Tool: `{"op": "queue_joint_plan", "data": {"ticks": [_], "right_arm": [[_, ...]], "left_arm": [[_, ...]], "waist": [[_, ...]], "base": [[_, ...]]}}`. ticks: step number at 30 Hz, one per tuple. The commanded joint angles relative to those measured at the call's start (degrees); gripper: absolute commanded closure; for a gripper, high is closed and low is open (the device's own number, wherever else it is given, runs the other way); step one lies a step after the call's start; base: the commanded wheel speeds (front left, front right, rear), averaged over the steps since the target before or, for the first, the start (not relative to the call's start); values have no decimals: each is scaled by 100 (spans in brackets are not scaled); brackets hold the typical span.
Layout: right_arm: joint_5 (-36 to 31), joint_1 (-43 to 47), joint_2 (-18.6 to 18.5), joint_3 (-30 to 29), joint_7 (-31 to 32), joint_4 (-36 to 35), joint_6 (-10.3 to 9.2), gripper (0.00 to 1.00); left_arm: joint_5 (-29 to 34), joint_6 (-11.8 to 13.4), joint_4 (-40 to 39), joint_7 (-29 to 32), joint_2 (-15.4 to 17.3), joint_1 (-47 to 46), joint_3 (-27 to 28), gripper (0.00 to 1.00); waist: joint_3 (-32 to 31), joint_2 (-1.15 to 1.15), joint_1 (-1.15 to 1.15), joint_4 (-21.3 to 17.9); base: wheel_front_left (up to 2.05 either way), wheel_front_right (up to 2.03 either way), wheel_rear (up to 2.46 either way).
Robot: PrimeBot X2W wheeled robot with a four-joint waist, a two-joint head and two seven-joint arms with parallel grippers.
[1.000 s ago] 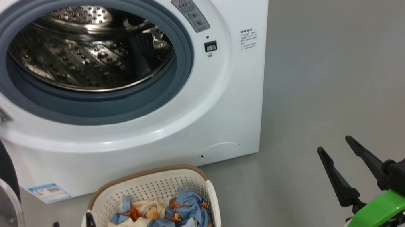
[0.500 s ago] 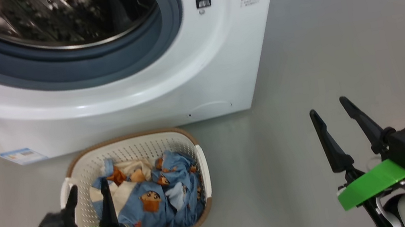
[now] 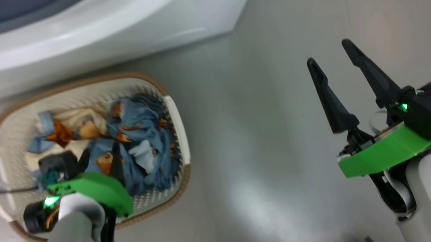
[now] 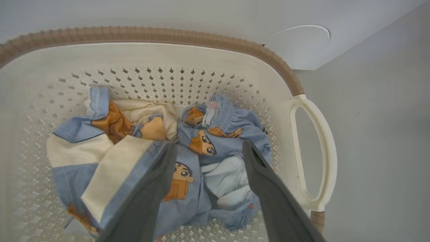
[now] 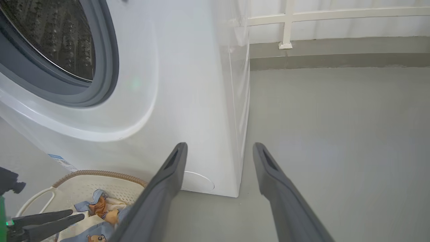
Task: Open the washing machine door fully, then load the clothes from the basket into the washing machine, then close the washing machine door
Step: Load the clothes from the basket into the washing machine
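Loading was judged underway: spread left hand [image 4: 209, 144] was held over blue-and-cream cartoon-printed clothes [image 4: 215, 131] in perforated cream plastic basket [image 4: 168, 57]; lowering and pinching were called for

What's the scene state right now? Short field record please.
washing machine: drum opening uncovered, bare steel in the part that shows
basket: on the floor, just in front of the washing machine
clothes: crumpled heap inside the basket
left gripper: open, over the basket, aimed down at the clothes; contact cannot be told
right gripper: open, empty, above the floor to the right of the basket
task stage: loading not yet begun
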Motion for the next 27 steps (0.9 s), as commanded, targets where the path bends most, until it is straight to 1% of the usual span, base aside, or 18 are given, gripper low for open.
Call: {"op": "queue_joint_plan", "data": {"ticks": [1, 5, 7, 14, 19, 27], "right_arm": [[67, -39, 23, 188, -70, -87, 9, 0], [167, -177, 23, 258, -167, -2, 9, 0], [192, -206, 23, 269, -189, 23, 9, 0], [331, -377, 23, 409, -324, 197, 9, 0], [405, -455, 23, 460, -379, 274, 9, 0], [519, -519, 23, 562, -418, 360, 9, 0]], "left_arm": [[-213, -15, 7, 85, 101, -54, -31, 0], [-666, -17, 5, 341, 89, -204, -376, 0], [-768, -17, -11, 385, 106, -239, -458, 0], [-1398, -18, -15, 625, 339, -445, -887, 0], [-1658, -18, 121, 672, 513, -632, -1071, 0], [-1920, -18, 306, 694, 633, -877, -1340, 0]], "waist": [[495, 0, 0, -299], [734, 0, 0, -431], [788, 0, 0, -459], [1046, 0, 0, -669], [1215, 0, 0, -809], [1386, 0, 0, -948]], "base": [[0, 0, 0], [0, 0, 0], [0, 0, 0], [0, 0, 0], [0, 0, 0], [0, 0, 0]]}}
